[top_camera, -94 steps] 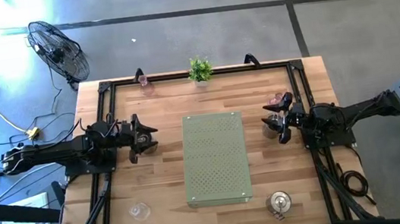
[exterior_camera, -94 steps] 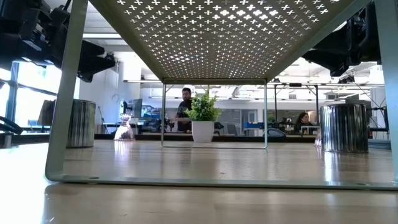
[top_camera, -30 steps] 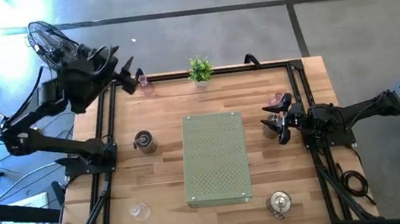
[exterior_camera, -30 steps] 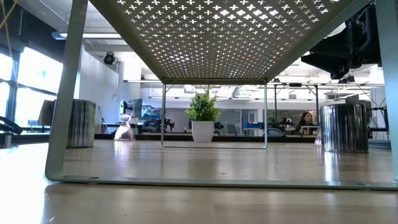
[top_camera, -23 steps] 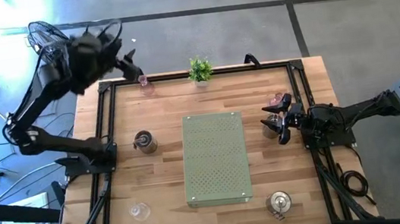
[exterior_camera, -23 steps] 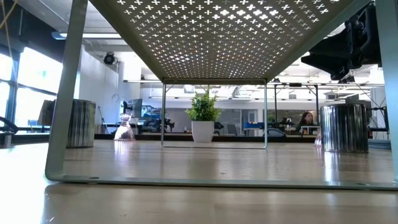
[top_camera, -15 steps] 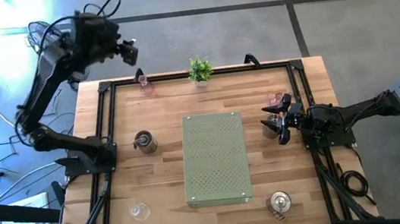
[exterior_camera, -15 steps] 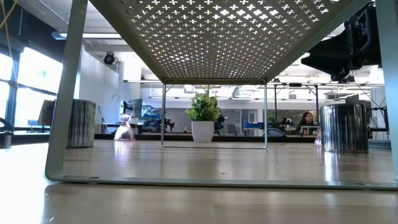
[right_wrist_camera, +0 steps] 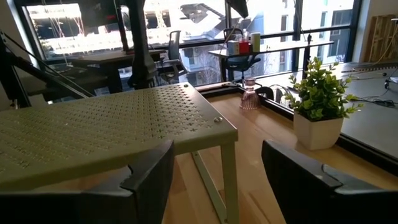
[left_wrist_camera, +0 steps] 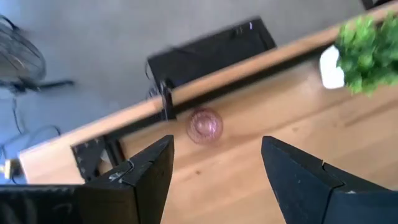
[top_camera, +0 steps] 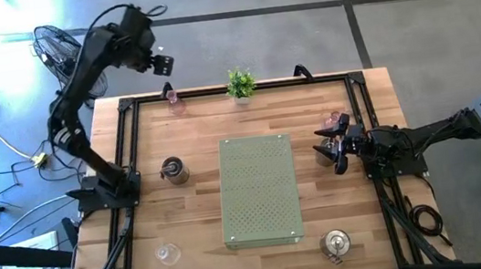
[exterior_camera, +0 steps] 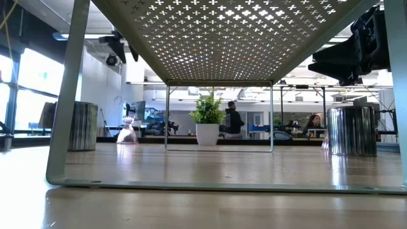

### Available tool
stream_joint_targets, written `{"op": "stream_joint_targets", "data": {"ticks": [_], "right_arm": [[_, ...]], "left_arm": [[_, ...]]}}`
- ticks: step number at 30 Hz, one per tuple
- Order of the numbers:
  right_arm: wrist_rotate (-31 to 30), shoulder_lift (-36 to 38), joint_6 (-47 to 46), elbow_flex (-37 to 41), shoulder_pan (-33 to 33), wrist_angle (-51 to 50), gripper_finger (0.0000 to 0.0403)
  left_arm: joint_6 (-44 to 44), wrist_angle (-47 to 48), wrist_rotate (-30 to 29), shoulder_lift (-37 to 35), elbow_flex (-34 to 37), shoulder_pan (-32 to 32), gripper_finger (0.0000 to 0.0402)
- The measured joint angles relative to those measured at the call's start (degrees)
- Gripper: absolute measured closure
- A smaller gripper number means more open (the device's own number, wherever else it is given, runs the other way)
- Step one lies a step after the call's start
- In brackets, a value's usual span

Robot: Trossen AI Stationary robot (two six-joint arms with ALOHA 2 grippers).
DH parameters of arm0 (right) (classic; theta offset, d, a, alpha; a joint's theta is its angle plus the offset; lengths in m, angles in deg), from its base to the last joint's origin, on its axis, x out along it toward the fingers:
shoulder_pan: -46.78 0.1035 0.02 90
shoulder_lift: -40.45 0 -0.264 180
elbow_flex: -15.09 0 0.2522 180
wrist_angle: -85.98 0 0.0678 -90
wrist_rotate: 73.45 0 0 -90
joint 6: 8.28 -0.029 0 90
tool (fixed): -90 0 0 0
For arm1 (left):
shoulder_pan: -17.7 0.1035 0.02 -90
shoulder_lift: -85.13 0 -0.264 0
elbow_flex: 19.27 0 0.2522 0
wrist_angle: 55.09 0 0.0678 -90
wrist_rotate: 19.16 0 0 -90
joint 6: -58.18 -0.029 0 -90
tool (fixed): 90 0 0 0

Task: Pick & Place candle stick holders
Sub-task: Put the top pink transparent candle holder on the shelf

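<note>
- Overhead, the left gripper [top_camera: 161, 64] hangs high beyond the far left corner of the wooden table [top_camera: 195, 213], its dark fingers spread wide and empty; the left wrist view frames a small pinkish glass candle holder [left_wrist_camera: 204, 125] between them, so the arm appears to be lining up over it.
- That pink holder [top_camera: 172, 98] stands at the far edge, just beside the black frame rail and well left of the small green potted plant in a white pot [top_camera: 240, 84].
- A ribbed silvery metal cup-shaped holder [top_camera: 172, 169] stands on the left side, near the pale green perforated metal stand [top_camera: 259, 189] in the table's middle.
- A clear glass holder [top_camera: 168, 252] sits near the front left corner, and a shiny metal holder [top_camera: 335, 243] near the front right, just off the stand's corner.
- The right gripper [top_camera: 338, 144] hovers well above the table at the right side, fingers apart and holding nothing; a pinkish holder [top_camera: 339, 121] and a dark round one [top_camera: 325, 151] stand below it.
- The raised stand looks like the likely drop-off, since its top is bare and every holder sits around it.
- The next move probably calls for a straight descent, as the rail leaves little room behind the glass.
</note>
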Motion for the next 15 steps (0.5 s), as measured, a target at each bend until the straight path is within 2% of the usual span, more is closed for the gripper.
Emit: {"op": "stream_joint_targets", "data": {"ticks": [5,15], "right_arm": [[0.0,-0.03,-0.04,0.0,-0.02,-0.23,0.0166],[0.0,-0.04,-0.04,0.01,-0.01,-1.32,0.0166]], "left_arm": [[-0.23,1.48,2.84,3.94,0.03,0.0,0.0165],[-1.7,3.39,2.39,7.0,0.0,0.0,0.0165]]}}
